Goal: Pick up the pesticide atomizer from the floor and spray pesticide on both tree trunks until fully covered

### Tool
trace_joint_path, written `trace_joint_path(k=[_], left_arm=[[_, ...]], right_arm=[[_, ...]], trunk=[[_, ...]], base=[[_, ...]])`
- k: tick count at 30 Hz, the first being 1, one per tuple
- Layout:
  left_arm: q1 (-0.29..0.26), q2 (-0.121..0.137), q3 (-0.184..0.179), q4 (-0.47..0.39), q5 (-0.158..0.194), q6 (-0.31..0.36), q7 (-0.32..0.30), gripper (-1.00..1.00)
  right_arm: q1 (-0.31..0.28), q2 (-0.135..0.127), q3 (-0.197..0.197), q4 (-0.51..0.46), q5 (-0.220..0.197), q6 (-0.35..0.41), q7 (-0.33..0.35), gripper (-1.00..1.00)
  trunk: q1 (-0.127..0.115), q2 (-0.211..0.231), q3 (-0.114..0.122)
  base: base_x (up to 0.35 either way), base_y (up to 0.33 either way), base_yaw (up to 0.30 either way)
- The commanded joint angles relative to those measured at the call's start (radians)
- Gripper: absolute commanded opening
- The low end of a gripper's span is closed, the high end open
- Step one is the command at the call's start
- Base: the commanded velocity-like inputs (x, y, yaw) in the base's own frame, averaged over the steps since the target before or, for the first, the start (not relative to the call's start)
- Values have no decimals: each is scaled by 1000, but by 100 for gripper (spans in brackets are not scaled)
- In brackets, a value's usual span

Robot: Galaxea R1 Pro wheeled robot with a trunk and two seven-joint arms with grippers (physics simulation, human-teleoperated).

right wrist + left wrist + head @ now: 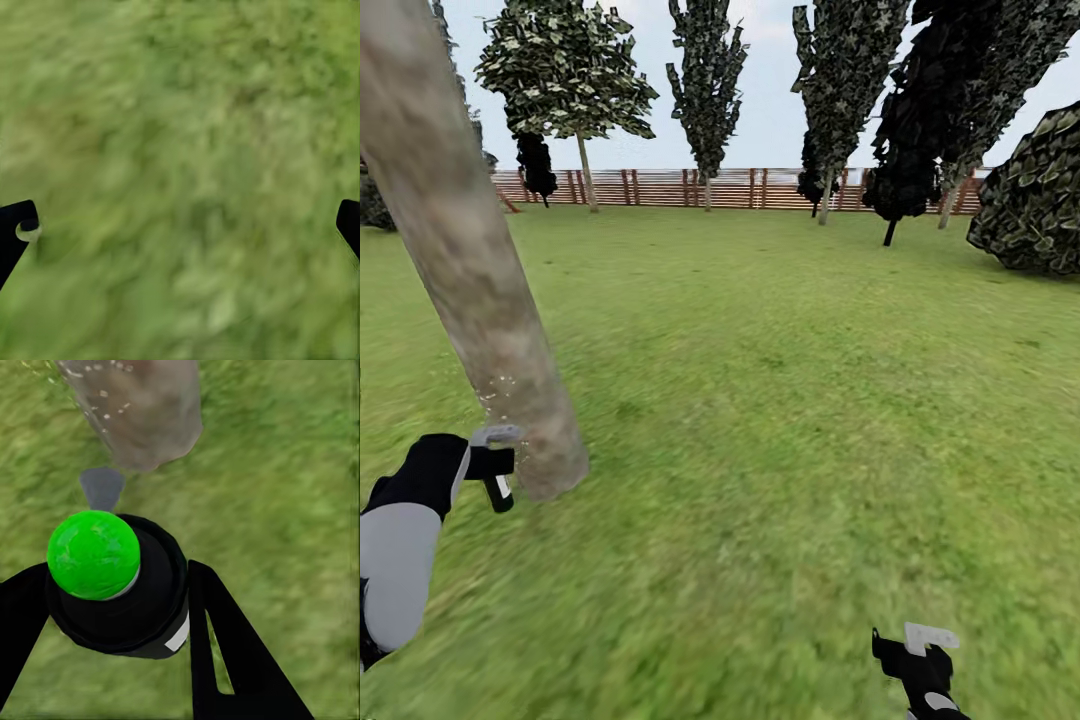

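Lower left, the left gripper (495,465) pinches the sprayer (116,585) just beside the tree trunk (470,270) — right gripper (920,655), lower right, jaws spread over grass

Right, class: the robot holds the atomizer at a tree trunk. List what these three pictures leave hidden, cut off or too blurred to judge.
- Tree trunk: its crown is cut off by the head view's top edge.
- Pesticide atomizer: its lower body is hidden by its own top and the left gripper in the left wrist view.
- Trunk's far side: hidden by the trunk itself, so coverage is unknown.
- Right gripper: all but the fingertips cut off by the right wrist view's edges.
- Grass: blurred.
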State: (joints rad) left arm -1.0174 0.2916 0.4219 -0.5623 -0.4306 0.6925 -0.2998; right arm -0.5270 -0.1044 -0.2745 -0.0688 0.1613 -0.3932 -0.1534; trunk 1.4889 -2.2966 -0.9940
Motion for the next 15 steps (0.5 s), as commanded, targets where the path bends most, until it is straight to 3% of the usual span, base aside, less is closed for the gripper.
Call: trace_joint_path(k=[1, 6, 10, 15], left_arm=[[-1, -9, 7, -1, -14, 2, -9, -100], [-1, -4, 8, -5, -19, 2, -7, -100], [0, 38, 7, 3, -19, 2, 2, -100], [0, 33, 8, 6, -17, 2, 4, -100]], right_arm=[[-1, 0, -6, 1, 11, -3, -3, 100], [-1, 0, -6, 1, 10, -3, -3, 100], [-1, 0, -6, 1, 10, -3, -3, 100], [-1, 0, -6, 1, 11, -3, -3, 100]], trunk=[[0, 0, -1], [0, 0, -1], [0, 0, -1], [0, 0, -1]], base=[[86, -272, 40], [100, -272, 9], [110, -272, 1], [29, -272, 1]])
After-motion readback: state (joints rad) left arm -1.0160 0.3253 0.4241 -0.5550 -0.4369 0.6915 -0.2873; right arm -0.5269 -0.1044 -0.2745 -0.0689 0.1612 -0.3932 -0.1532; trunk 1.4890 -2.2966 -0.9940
